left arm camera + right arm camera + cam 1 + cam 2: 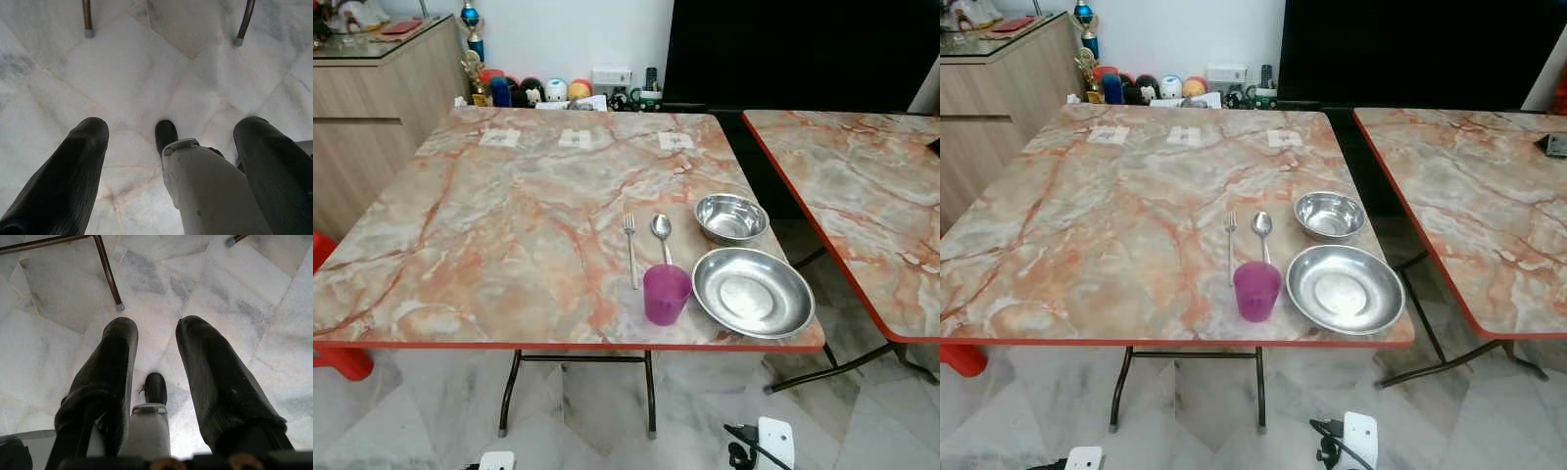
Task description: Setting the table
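Note:
On the marble-patterned table (509, 215), near its front right corner, lie a steel fork (630, 250) and a steel spoon (662, 235) side by side. A purple cup (665, 294) stands upright just in front of them. To the right sit a small steel bowl (730, 217) and, closer to the edge, a wide steel plate (752, 291). My left gripper (171, 132) hangs open over the floor, pointing down beside my leg. My right gripper (156, 328) also hangs open above the floor tiles.
A second marble table (862, 196) stands at the right, with a gap between the two. A wooden cabinet (372, 108) is at the far left, a red stool (337, 357) below it. Toys and small items (538, 91) line the back wall. Metal table legs (514, 387) stand on white tiles.

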`<state>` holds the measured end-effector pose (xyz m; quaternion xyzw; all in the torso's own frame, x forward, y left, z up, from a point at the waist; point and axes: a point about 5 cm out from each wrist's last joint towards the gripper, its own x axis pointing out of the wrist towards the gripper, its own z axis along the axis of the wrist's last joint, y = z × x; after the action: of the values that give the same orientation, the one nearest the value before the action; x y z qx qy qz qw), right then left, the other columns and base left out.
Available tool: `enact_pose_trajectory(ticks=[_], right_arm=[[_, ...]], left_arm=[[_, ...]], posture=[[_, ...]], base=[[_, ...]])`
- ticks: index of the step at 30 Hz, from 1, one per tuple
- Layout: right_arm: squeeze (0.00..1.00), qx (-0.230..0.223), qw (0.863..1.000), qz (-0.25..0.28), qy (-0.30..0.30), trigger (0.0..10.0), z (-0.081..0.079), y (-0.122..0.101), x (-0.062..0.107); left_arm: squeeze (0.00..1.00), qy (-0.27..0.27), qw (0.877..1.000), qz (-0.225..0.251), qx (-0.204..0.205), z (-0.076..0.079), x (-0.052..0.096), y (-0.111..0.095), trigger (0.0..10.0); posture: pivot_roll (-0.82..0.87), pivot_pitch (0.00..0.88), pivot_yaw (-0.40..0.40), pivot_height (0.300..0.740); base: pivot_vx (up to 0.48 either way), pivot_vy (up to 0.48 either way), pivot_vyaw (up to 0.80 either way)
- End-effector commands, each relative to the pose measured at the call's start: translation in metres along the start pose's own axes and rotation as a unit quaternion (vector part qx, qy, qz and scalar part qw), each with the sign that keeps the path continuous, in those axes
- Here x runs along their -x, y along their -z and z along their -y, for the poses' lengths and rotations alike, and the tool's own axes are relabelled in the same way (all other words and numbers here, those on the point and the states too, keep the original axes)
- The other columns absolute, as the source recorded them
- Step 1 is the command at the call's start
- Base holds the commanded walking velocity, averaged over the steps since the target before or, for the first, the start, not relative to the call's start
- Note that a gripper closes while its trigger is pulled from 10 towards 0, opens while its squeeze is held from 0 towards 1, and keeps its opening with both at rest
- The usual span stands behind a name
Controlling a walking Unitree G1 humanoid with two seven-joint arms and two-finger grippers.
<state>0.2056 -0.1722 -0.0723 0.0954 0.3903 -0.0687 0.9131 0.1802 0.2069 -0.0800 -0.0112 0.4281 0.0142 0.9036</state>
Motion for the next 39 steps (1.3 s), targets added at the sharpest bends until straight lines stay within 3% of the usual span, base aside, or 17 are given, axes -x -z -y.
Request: enact_pose_trajectory(ticks=[1, 15, 18, 20, 23, 33, 39], right_arm=[[0.00, -0.007, 1.000, 0.004, 0.007, 10.0, 0.002, 0.000, 0.000], [0.00, -0.046, 0.998, 0.028, 0.032, 10.0, 0.005, -0.002, 0.001], [0.00, -0.045, 0.978, 0.191, 0.074, 10.0, 0.022, -0.050, 0.007], [0.00, -0.016, 0.970, 0.228, 0.079, 10.0, 0.025, -0.059, 0.012], [0.00, -0.017, 0.960, 0.267, 0.082, 10.0, 0.030, -0.065, 0.020], [0.00, -0.018, 0.947, 0.306, 0.097, 10.0, 0.041, -0.065, 0.045], [0.00, 0.009, 0.937, 0.333, 0.108, 10.0, 0.049, -0.062, 0.078]], left_arm=[[0.00, -0.001, 1.000, -0.008, 0.001, 0.001, 0.001, 0.004, 10.0], [0.00, 0.002, 1.000, -0.007, 0.002, 0.004, 0.000, 0.003, 10.0], [0.00, 0.001, 1.000, -0.008, 0.001, 0.004, 0.000, 0.005, 10.0], [0.00, 0.001, 1.000, -0.008, 0.001, 0.003, 0.001, 0.005, 10.0], [0.00, 0.001, 1.000, -0.007, 0.000, 0.003, 0.001, 0.005, 10.0], [0.00, 0.003, 1.000, -0.006, -0.004, 0.003, 0.001, 0.005, 10.0], [0.00, 0.004, 1.000, -0.008, -0.006, 0.002, 0.001, 0.006, 10.0]], posture=[[0.02, 0.070, -0.039, 0.740], [0.00, 0.083, -0.046, 0.740], [0.00, 0.085, -0.049, 0.740], [0.00, 0.086, -0.051, 0.740], [-0.01, 0.088, -0.052, 0.740], [-0.01, 0.086, -0.061, 0.740], [-0.02, 0.088, -0.065, 0.740]], base=[[0.000, 0.000, 0.00], [0.000, 0.000, 0.00], [0.000, 0.000, 0.00], [0.000, 0.000, 0.00], [0.000, 0.000, 0.00], [0.000, 0.000, 0.00], [0.000, 0.000, 0.00]])
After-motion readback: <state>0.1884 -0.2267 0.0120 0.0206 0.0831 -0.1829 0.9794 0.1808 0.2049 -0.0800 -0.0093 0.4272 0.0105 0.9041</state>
